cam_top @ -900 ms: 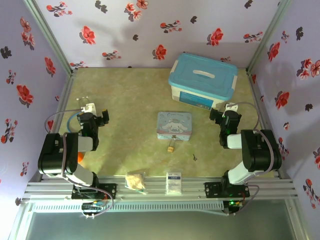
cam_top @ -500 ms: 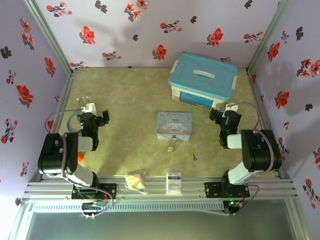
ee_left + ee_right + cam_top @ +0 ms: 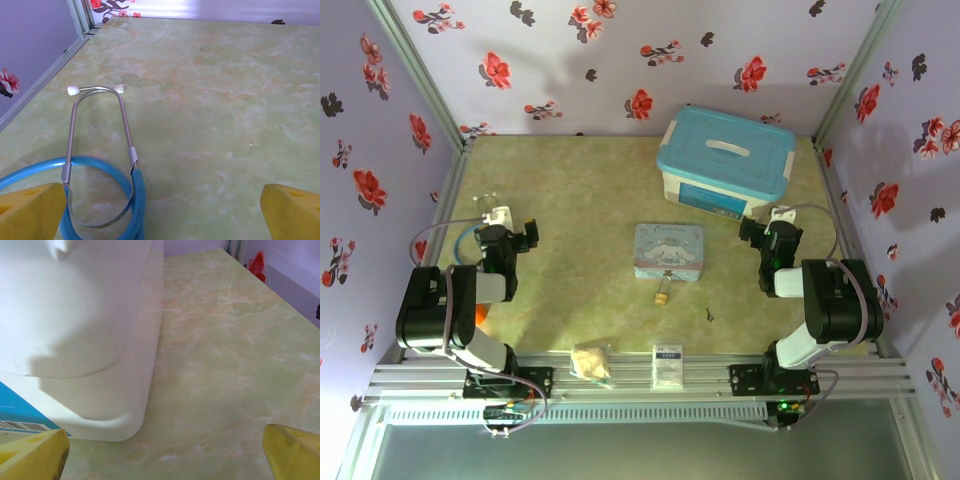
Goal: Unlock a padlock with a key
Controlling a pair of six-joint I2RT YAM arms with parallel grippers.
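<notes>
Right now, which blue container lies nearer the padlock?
The small flat tin, just behind the padlock; the big lidded box stands farther back.

Past second, no change seen: my left arm [image 3: 450, 310], right arm [image 3: 830, 300], padlock [image 3: 663, 292], key [image 3: 710, 315] sit where earlier frames had them.

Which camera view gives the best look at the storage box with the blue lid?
Top external: the whole storage box appears there, lid and handle included. The right wrist view is too close: a white corner and a label edge. The left wrist view faces a stethoscope.
</notes>
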